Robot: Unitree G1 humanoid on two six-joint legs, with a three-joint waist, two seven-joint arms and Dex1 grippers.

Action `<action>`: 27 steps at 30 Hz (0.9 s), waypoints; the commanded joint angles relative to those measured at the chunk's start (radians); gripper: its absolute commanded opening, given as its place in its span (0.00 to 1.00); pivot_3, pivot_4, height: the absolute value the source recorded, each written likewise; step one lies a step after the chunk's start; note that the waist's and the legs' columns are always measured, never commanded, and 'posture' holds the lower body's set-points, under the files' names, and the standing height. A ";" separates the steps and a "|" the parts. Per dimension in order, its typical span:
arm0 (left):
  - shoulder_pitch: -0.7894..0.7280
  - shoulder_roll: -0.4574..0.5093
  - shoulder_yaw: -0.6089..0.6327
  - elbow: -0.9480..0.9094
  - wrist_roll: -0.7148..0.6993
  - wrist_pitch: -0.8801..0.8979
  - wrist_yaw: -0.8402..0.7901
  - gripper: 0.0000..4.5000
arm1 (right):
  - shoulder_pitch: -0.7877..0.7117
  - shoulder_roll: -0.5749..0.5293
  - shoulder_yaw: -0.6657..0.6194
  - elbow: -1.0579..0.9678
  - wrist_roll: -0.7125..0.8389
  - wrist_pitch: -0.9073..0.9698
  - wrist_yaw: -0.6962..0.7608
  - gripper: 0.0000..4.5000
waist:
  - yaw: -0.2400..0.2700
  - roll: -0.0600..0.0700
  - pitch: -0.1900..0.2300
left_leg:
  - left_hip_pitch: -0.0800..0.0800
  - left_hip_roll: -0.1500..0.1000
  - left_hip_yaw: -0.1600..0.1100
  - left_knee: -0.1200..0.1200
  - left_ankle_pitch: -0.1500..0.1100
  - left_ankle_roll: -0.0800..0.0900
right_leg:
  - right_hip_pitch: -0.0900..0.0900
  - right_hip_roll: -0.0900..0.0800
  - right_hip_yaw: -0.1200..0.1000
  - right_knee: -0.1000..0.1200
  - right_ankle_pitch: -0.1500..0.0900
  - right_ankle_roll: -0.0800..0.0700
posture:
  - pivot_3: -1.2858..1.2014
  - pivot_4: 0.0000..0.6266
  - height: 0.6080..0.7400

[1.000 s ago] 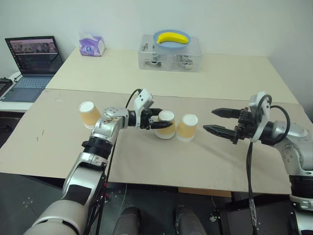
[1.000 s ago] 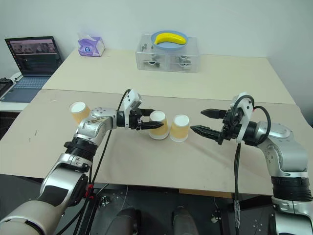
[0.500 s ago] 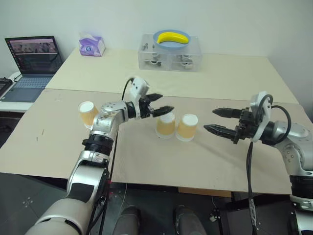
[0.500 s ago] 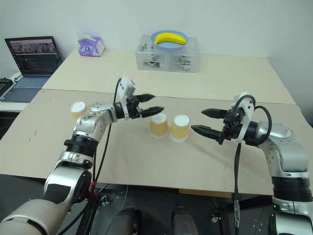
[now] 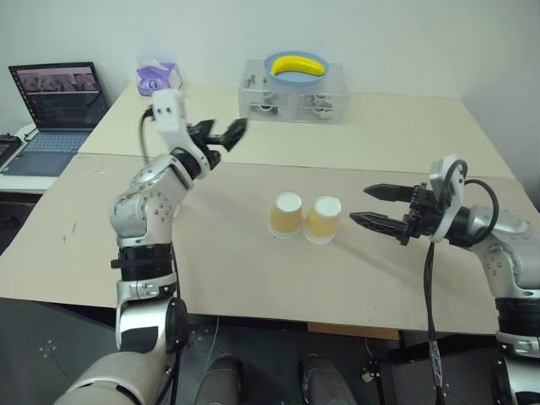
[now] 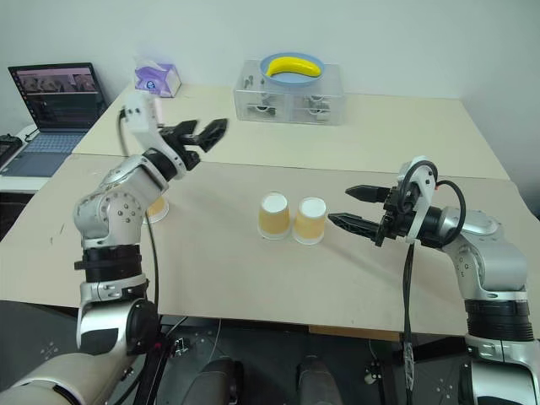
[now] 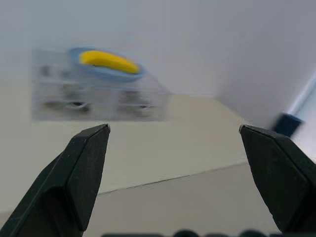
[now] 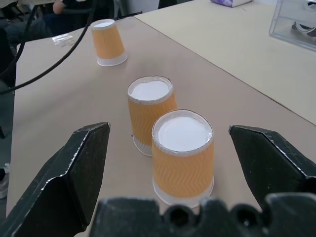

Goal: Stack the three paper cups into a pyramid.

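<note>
Left gripper (image 5: 221,133) raised, jaws wide; right gripper (image 5: 376,207) level, jaws wide

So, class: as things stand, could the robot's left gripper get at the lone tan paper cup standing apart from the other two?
Probably yes. The left gripper is open and empty, raised off to the right of the lone tan paper cup, with bare table between them and nothing blocking a descent.

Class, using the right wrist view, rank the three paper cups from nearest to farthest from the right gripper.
1. Cup directly ahead of the right gripper, nearest.
2. Cup standing just behind it, beside it.
3. Cup apart, far across the table, farthest.
</note>
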 commanded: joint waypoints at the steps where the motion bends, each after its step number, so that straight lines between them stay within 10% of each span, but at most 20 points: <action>1: -0.039 -0.058 0.067 -0.189 0.036 0.080 0.254 1.00 | -0.017 0.007 -0.001 -0.008 0.000 -0.032 0.007 1.00 | 0.004 0.000 0.000 | 0.000 0.000 0.000 0.000 0.000 0.000 | 0.000 0.000 0.000 0.000 0.000 0.000 | 0.52 0.24 0.65; 6: -0.083 -0.113 0.101 -0.322 0.140 0.166 0.511 1.00 | -0.027 0.021 0.013 -0.002 -0.003 -0.041 0.010 1.00 | 0.009 -0.001 0.000 | 0.000 -0.001 0.000 0.000 0.000 0.000 | 0.000 -0.001 0.000 0.000 0.000 0.000 | 0.52 0.24 0.65; 27: 0.118 -0.119 0.074 -0.226 0.268 0.151 0.556 1.00 | -0.012 0.021 -0.003 -0.024 0.010 -0.033 -0.013 1.00 | 0.010 -0.001 0.001 | 0.000 -0.001 0.000 0.000 0.000 0.000 | 0.000 -0.001 0.000 0.000 0.000 0.000 | 0.52 0.24 0.65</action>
